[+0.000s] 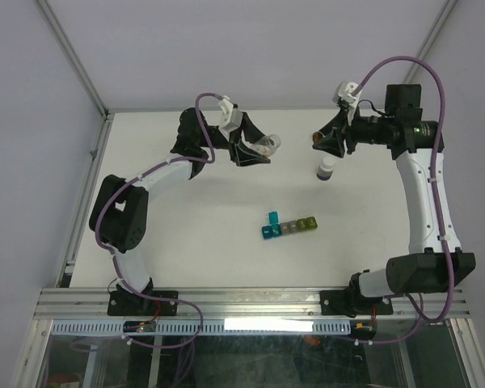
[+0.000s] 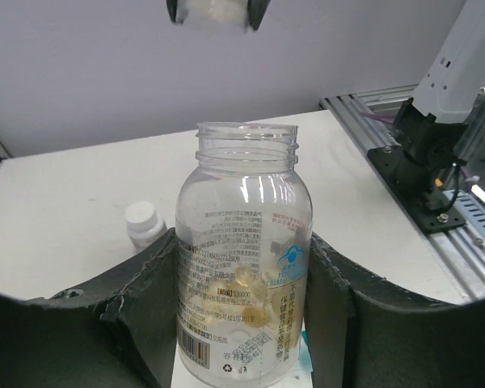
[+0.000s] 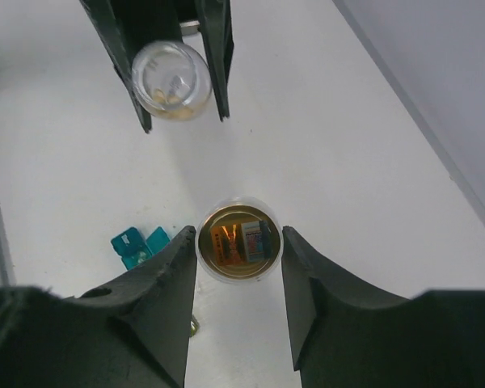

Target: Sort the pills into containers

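Containers (image 1: 289,227) lie as a short joined strip on the white table (image 1: 186,242), nearer the arm bases than either gripper and well apart from both. Over the far half of the table the left gripper (image 1: 259,148) has its jaws closed around a clear bottle (image 2: 244,242). In the left wrist view the bottle stands upright between the dark fingers (image 2: 137,315), its threaded mouth uncovered and a printed label wrapped round its body. A small dark bottle with a white cap (image 1: 326,169) stands upright on the table just beside the right gripper (image 1: 322,139), free of any grip. The strip runs from a blue-teal end on the left through grey and olive to yellow-green on the right, and the lid (image 1: 272,217) at the blue-teal end stands open. The right gripper's jaws are narrowed on a round tan cap (image 3: 239,241), each side of it pressed against a finger. Pills (image 2: 242,303), pale and yellowish, lie heaped in the lower part of the clear bottle; whether any sit in the compartments cannot be told.
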Robot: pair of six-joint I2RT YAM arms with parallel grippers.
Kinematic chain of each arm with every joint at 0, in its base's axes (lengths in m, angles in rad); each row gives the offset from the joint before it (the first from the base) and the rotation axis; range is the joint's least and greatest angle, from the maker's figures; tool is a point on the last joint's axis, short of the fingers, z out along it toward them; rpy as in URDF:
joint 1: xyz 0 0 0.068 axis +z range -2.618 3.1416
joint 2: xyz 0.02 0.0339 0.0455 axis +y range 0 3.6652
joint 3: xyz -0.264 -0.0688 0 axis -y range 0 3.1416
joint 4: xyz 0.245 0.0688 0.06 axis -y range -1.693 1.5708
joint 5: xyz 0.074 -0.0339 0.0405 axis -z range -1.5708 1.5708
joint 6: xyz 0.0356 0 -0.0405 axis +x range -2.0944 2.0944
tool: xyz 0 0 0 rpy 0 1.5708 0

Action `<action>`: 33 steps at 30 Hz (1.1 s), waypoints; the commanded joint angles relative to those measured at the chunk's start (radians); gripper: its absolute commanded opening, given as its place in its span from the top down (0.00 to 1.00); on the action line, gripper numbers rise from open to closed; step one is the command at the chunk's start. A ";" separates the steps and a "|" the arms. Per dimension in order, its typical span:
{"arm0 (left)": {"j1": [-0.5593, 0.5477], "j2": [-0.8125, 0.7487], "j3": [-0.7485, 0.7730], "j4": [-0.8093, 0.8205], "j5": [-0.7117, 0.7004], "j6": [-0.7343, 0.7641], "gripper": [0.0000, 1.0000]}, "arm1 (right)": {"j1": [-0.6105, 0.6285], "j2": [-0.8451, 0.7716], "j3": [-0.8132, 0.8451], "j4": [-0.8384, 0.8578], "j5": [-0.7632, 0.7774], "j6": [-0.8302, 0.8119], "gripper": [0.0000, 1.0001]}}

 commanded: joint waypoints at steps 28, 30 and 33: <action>-0.134 -0.141 -0.011 -0.567 -0.152 0.384 1.00 | 0.176 -0.042 -0.175 0.132 -0.094 0.014 0.73; -0.135 -0.137 -0.011 -0.562 -0.151 0.381 1.00 | 0.180 -0.037 -0.179 0.137 -0.096 0.019 0.73; -0.137 -0.135 -0.011 -0.562 -0.155 0.378 1.00 | 0.183 -0.039 -0.178 0.138 -0.107 0.026 0.73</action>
